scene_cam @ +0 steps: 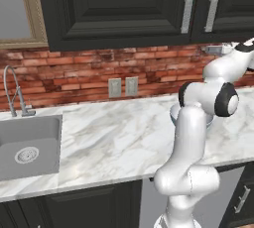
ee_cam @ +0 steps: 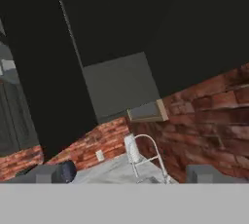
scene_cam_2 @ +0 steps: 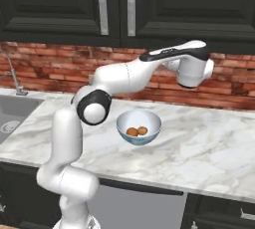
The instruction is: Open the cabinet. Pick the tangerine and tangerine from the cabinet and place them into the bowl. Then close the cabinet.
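Tangerines both in bowl; cabinet doors closed; jaws open, empty; no readable writing

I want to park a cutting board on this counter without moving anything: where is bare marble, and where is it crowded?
Bare marble runs from the sink across to the robot arm, below the wall outlets. More lies right of the bowl, toward the brick wall. The crowded part is the middle: the bowl, two tangerines inside, with the arm over it.

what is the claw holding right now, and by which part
Nothing. The claw stands open and empty, up near the closed cabinet; both tangerines already lie in the bowl.
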Robot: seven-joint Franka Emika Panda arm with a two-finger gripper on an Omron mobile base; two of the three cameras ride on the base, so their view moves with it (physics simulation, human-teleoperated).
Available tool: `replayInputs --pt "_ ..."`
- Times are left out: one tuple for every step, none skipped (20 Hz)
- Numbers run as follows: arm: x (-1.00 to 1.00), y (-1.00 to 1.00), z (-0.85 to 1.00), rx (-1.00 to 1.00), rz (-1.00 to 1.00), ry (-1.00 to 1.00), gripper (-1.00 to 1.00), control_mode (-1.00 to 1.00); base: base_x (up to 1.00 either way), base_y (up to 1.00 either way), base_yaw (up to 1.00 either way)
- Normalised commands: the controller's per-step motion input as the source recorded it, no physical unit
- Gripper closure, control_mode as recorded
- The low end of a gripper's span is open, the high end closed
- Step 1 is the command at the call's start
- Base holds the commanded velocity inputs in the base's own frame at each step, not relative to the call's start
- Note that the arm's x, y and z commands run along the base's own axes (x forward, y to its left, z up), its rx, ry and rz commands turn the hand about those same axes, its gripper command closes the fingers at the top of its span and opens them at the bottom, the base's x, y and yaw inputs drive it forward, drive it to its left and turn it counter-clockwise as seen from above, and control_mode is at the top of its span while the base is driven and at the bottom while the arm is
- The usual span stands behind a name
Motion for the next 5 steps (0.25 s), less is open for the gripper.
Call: replayInputs --pt "0.84 0.00 0.74 0.00 -0.58 -0.26 -1.00 -1.00 0.00 0.00 0.00" --pt "0.80 0.14 0.50 0.01 -0.62 -0.27 -1.00 -1.00 0.00 0.00 0.00" --pt "0.49 0.30 0.54 0.02 -0.63 -0.37 -1.00 -1.00 0.00 0.00 0.00" --pt "0.00 0.31 0.68 0.06 -0.51 -0.55 -1.00 -1.00 0.00 0.00 0.00" --pt "-0.88 0.10 0.57 0.04 -0.37 -0.68 -1.00 -1.00 0.00 0.00 0.00"
